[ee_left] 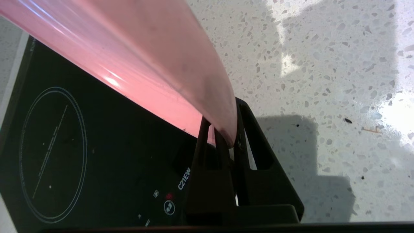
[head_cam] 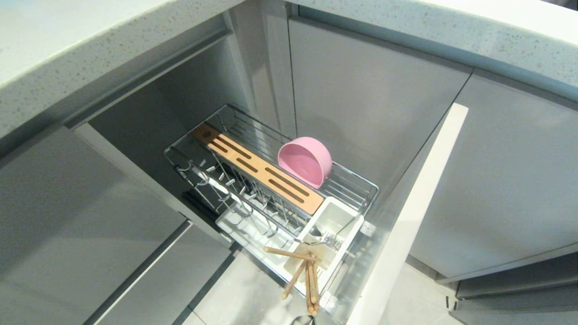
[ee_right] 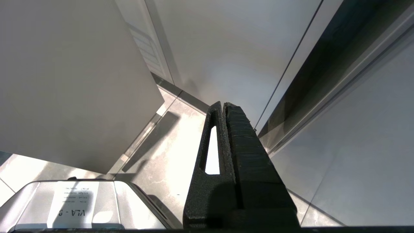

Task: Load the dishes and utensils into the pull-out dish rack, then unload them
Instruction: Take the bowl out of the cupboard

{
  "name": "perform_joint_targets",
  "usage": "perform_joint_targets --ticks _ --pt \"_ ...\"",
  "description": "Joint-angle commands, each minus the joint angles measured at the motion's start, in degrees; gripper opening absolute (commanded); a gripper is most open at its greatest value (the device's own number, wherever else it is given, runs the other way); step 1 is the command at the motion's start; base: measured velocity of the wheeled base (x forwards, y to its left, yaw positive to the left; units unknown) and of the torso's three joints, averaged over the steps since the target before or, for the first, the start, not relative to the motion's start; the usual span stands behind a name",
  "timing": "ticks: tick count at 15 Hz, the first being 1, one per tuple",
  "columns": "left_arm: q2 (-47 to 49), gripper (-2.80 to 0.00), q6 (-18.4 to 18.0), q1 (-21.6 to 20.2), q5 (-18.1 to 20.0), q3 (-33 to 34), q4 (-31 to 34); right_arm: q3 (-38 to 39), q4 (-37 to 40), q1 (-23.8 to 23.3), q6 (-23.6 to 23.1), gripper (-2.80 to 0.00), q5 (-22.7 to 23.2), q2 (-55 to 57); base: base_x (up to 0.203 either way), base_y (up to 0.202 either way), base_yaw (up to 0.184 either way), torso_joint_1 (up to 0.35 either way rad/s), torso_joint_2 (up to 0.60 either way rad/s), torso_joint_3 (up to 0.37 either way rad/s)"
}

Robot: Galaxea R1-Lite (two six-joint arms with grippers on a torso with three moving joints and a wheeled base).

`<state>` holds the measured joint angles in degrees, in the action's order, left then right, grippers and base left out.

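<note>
you have the pull-out dish rack [head_cam: 289, 180] drawn out of the grey cabinet run under the speckled countertop [ee_left: 323, 64], its long axis running from the cabinet depth toward you and the pale front panel [head_cam: 406, 216] at the near end. inside it the slotted wood strip [head_cam: 259, 174] follows that same axis, with the chrome prongs [head_cam: 226, 189] in a row on its left side; those prong slots look like where a plate would stand on edge, across the rack's length. the pink bowl [head_cam: 305, 161] sits tilted on its side on the right of the strip, and no plate is in the rack. the white utensil box [head_cam: 332, 225] at the near end holds the silver utensil [head_cam: 327, 238], and the chopsticks [head_cam: 305, 273] lie splayed over the box's near lip, sticking out toward you.

the pink plate [ee_left: 145, 61] is not down there at all: your left gripper [ee_left: 223, 136] is clamped narrow on its rim, up over the black induction hob [ee_left: 81, 145] and the countertop, outside the head view. the plate runs away from the fingers as a long edge, tilted rather than flat. so the relation that counts is this: the rack lies below and off to the side of the held plate, and the plate's edge, as i judge it, needs turning to line up between the prongs before it goes down.

your right gripper [ee_right: 224, 106] hangs parked beside the cabinet fronts, fingers pressed together on nothing, so the left arm is the one placed to act
</note>
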<state>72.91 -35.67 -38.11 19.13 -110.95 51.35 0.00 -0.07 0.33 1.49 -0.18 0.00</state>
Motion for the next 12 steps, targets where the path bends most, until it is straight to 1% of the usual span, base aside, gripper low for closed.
perform_joint_targets --ticks 1,8,9,12 --pt "0.66 -2.8 -0.19 0.32 0.03 0.03 0.33 0.09 -0.01 0.02 0.01 -2.8 0.01 0.0 0.0 0.0 0.0 0.0 0.0 0.0" --pt "0.66 -2.8 -0.19 0.94 -0.07 0.35 0.95 0.09 -0.01 0.02 0.01 -2.8 0.01 0.0 0.0 0.0 0.0 0.0 0.0 0.0" --pt "0.66 0.0 -0.19 1.02 0.03 0.38 1.04 0.09 -0.01 0.02 0.01 -2.8 0.01 0.0 0.0 0.0 0.0 0.0 0.0 0.0" --pt "0.57 0.0 -0.19 1.02 0.3 0.37 1.21 0.09 -0.01 0.02 0.01 -2.8 0.01 0.0 0.0 0.0 0.0 0.0 0.0 0.0"
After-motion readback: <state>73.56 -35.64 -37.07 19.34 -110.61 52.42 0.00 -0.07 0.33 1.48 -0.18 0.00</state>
